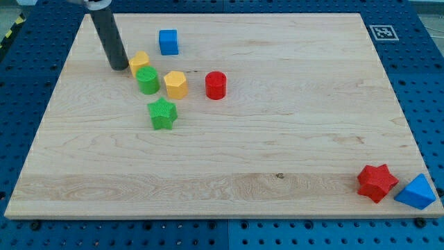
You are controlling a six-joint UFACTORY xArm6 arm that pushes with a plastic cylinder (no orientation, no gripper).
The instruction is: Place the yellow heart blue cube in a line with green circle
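Observation:
The yellow heart [139, 62] lies at the view's upper left, touching the green circle [146, 80] just below it. The blue cube [168, 42] stands apart, up and to the right of the heart. My tip [118, 67] rests on the board just left of the yellow heart, close to it, with a small gap or light contact that I cannot tell apart.
A yellow hexagon [175, 84] sits right of the green circle, a red cylinder [216, 85] further right, a green star [163, 113] below. A red star [377, 182] and a blue triangle [417, 192] lie at the bottom right corner of the wooden board [277, 139].

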